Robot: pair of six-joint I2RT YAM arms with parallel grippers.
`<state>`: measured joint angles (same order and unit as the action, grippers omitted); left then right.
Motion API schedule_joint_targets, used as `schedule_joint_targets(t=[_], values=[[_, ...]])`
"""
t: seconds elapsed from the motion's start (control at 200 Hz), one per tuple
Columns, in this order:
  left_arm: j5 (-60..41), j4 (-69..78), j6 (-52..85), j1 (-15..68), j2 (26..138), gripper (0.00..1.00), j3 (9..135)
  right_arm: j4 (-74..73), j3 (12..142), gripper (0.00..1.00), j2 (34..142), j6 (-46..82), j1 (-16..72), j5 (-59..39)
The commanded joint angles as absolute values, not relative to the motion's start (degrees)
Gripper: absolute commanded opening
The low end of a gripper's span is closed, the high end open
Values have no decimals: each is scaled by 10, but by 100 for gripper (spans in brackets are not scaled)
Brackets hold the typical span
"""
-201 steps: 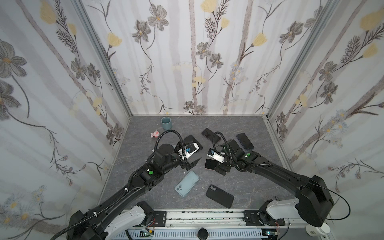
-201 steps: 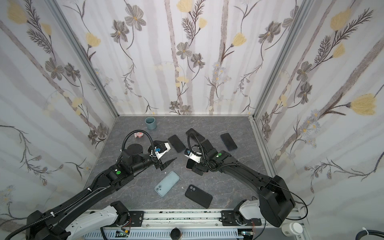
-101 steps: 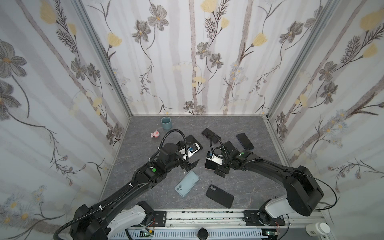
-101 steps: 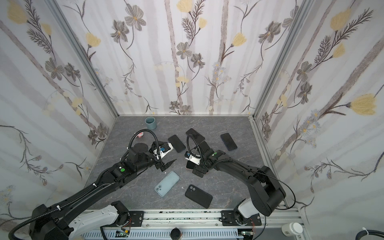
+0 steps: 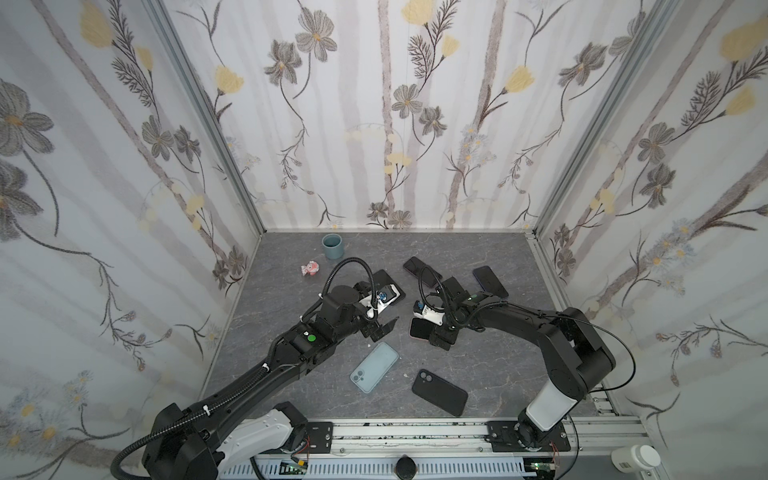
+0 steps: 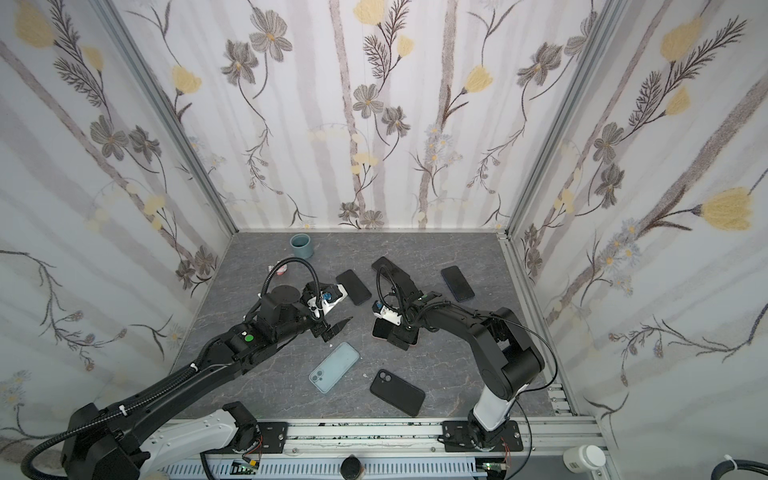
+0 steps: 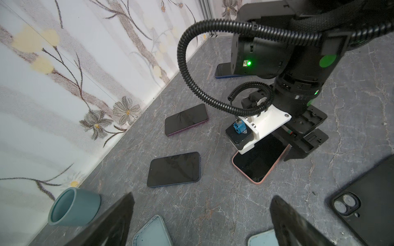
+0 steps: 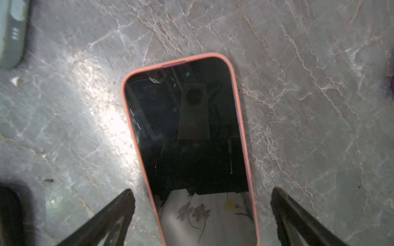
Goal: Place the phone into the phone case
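Top views: right gripper [image 5: 438, 337], jaws apart, sits low over a flat black-screened phone with a salmon-pink rim [image 5: 419, 328]. The left gripper [image 5: 380, 329], jaws apart and empty, is held well above the area of a pale blue soft phone case [image 5: 374, 368].
Left wrist view: the blue case lies beneath the left gripper [image 7: 201, 200], with the phone beyond it.
Right wrist view: the phone lies between the spread jaws of the right gripper [image 8: 202, 191] (touching neither, it seems).
Risk: an off-centre pinch could skid the thin phone across the smooth grey stone-look tabletop [image 8: 298, 64].
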<state>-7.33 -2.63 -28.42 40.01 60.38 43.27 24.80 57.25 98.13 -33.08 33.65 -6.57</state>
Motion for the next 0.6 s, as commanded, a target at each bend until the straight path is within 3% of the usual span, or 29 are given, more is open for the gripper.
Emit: schedule_joint_targets(t=[0.0,0.16,0.594], values=[[-73,-25,-287,400,606,100,435,259,584,100,996,-346,333,-79],[-72,-26,-288,400,608,100,434,281,595,100,1017,-349,329,-107],[-65,-27,-287,400,611,100,435,283,599,85,1022,-269,319,-53]])
